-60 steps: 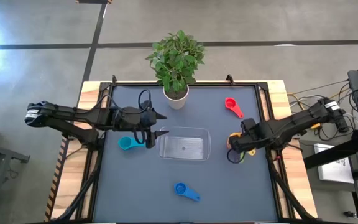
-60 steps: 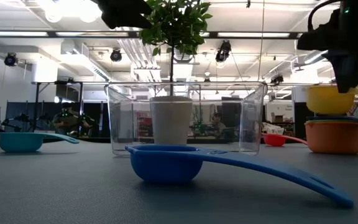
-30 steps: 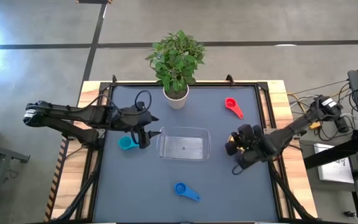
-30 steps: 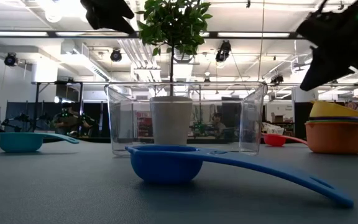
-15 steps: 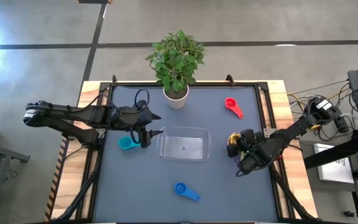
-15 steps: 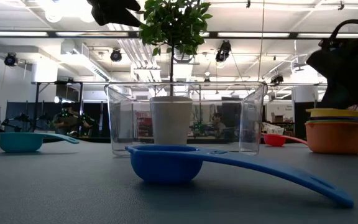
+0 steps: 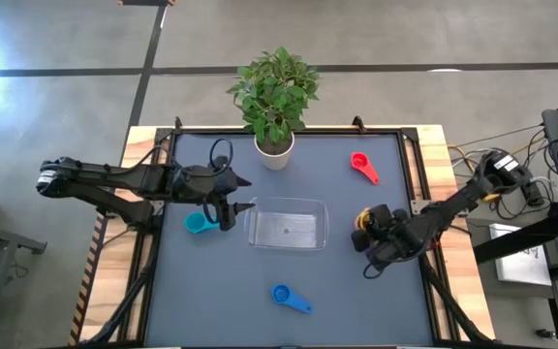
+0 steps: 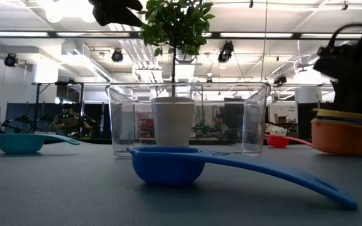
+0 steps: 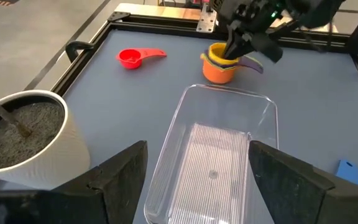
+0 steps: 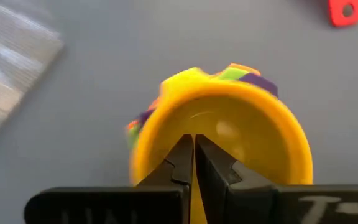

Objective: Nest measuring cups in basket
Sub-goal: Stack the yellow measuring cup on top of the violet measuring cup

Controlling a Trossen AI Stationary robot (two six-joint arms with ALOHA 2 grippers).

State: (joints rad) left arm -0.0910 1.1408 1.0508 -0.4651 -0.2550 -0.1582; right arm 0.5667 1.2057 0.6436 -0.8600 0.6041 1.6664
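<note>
A: Quick pass. Our right gripper (image 10: 193, 163) sits at the stack of cups (image 9: 224, 61), fingers pinched fully together, tips over the inside of the yellow cup (image 10: 229, 140) on top. Gripping it?

B: It doesn't look like it. The fingers are closed with no gap showing; the wrist view puts them over the inside of the yellow cup, with no rim between them. The stack stands on the table just right of the basket (image 7: 288, 226), outside it.

A: Stack contents?

B: Orange cup (image 8: 341, 136) at the bottom, yellow on top, with purple and green edges peeking between. The red cup (image 7: 362, 166) lies apart near the far right of the table, the teal cup (image 7: 198, 224) just left of the basket, and the blue cup (image 7: 290, 298) nearer the front. The basket holds nothing.

A: Left side?

B: Our left gripper (image 7: 232, 209) hovers by the basket's left end near the teal cup, fingers spread, holding nothing.

A: Risks?

B: If the closed fingers push on its inside, we judge the yellow cup could slip or tilt. If we lift, the nested cups may separate. Pushing sideways could tip the whole stack or knock it against the basket wall. The left arm could also crowd the basket if both move in.
</note>
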